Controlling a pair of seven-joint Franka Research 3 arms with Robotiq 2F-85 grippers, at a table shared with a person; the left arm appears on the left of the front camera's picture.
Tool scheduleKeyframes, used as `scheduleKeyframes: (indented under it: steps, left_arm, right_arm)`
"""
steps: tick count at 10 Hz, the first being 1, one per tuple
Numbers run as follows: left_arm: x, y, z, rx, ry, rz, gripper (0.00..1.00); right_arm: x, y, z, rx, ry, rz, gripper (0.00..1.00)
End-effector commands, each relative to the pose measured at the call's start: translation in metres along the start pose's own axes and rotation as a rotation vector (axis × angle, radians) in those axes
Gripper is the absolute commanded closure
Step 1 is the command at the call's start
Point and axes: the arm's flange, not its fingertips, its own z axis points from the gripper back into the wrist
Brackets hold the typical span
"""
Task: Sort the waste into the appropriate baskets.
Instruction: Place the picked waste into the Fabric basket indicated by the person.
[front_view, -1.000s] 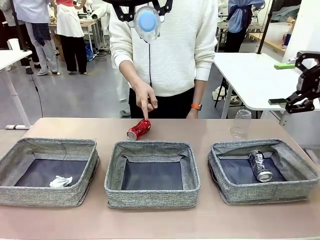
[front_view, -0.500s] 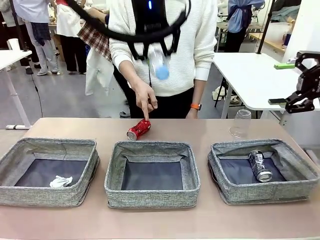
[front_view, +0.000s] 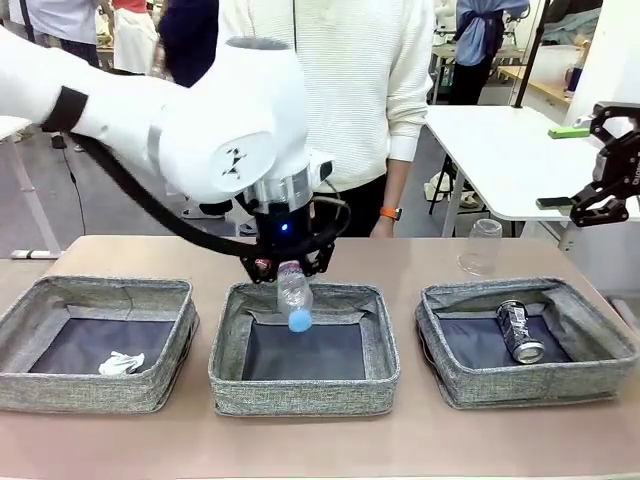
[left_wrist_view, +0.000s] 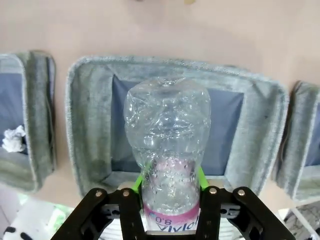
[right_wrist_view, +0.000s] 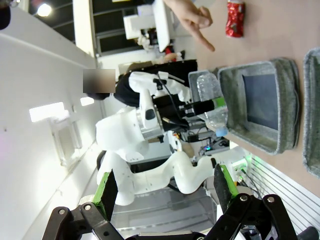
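Observation:
My left gripper is shut on a clear bottle with a pink label. The bottle hangs with its blue cap down, just above the back rim of the middle basket. In the left wrist view the bottle sticks out between the green pads, over the middle basket. A paper ball lies in the left basket, and a dark can in the right basket. My right gripper stands open, high at the far right. The red can lies on the table by the person's pointing hand.
A clear plastic cup stands upside down on the table behind the right basket. The person in a white sweater stands at the far edge. My left arm reaches across the middle. A white table stands at the back right.
My left gripper has come down with the bottle from high up to just above the middle basket, the cap turning downward. The arm now covers the pointing hand. The right gripper has not moved.

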Motion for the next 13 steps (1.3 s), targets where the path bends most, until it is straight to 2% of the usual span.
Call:
scheduleKeyframes:
  steps: [1,3,4,5,6,13]
  left_arm:
    - [0.0027,-0.0019,0.0204,0.014,-0.038,0.007,0.64]
    - [0.0032,-0.0012,0.0187,0.011,-0.015,0.008,0.64]
    - [0.0037,-0.0005,0.0175,0.013,0.048,-0.007,0.07]
    - [0.0044,-0.0006,0.0188,0.025,0.039,-0.002,0.07]
    - [0.0053,-0.0011,0.0202,0.024,0.049,-0.005,0.00]
    - [0.0091,-0.0015,0.0243,0.038,0.094,-0.013,0.00]
  right_arm:
    - [-0.0016,-0.0006,0.0003,-0.007,0.001,0.008,0.00]
    - [-0.0016,-0.0006,0.0003,-0.007,0.001,0.008,0.00]
    - [-0.0016,-0.0006,0.0003,-0.007,0.001,0.008,0.00]
    - [-0.0016,-0.0006,0.0003,-0.007,0.001,0.008,0.00]
    - [-0.0016,-0.0006,0.0003,-0.007,0.001,0.008,0.00]
    - [-0.0016,-0.0006,0.0003,-0.007,0.001,0.008,0.00]
